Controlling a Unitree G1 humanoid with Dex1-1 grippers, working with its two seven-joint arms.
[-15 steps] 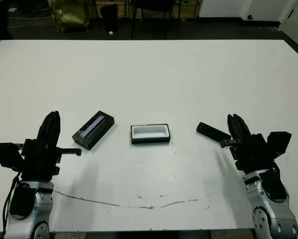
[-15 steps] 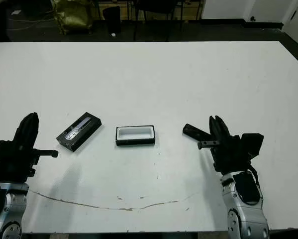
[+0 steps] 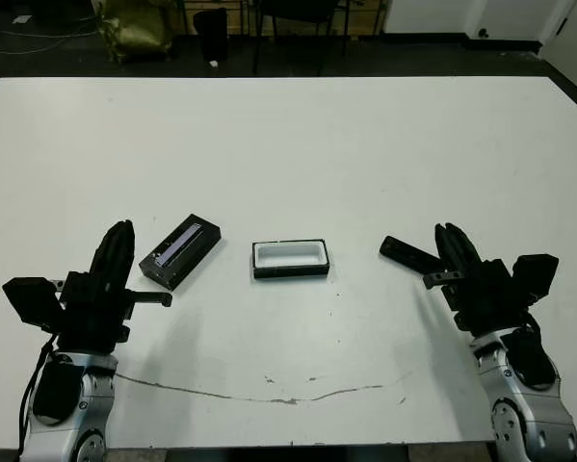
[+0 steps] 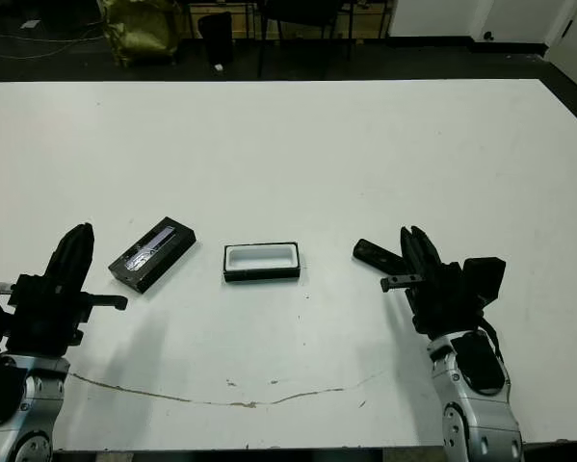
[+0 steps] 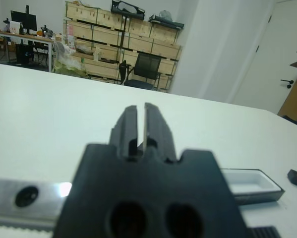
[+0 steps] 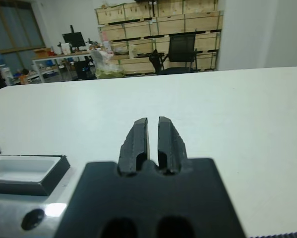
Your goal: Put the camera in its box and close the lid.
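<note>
The camera (image 3: 409, 253), a slim black bar, lies on the white table right of centre. The box (image 3: 290, 258) sits open at the middle, its white lining showing, and also appears in both wrist views (image 5: 252, 181) (image 6: 24, 171). The lid (image 3: 180, 251), black with a pale grey stripe, lies at an angle to the left of the box. My left gripper (image 3: 122, 233) is shut and empty, just left of the lid. My right gripper (image 3: 450, 232) is shut and empty too, its tips close to the camera's right end.
A thin dark crack line (image 3: 269, 397) runs across the table near its front edge. Beyond the far edge stand a chair (image 3: 293, 19), a black bin (image 3: 211, 29) and a yellow-green bag (image 3: 134, 24). Wooden crates (image 5: 98, 37) line the back wall.
My left gripper has moved right, closer to the lid. My right gripper has shifted slightly towards the camera. The camera, box and lid have not moved.
</note>
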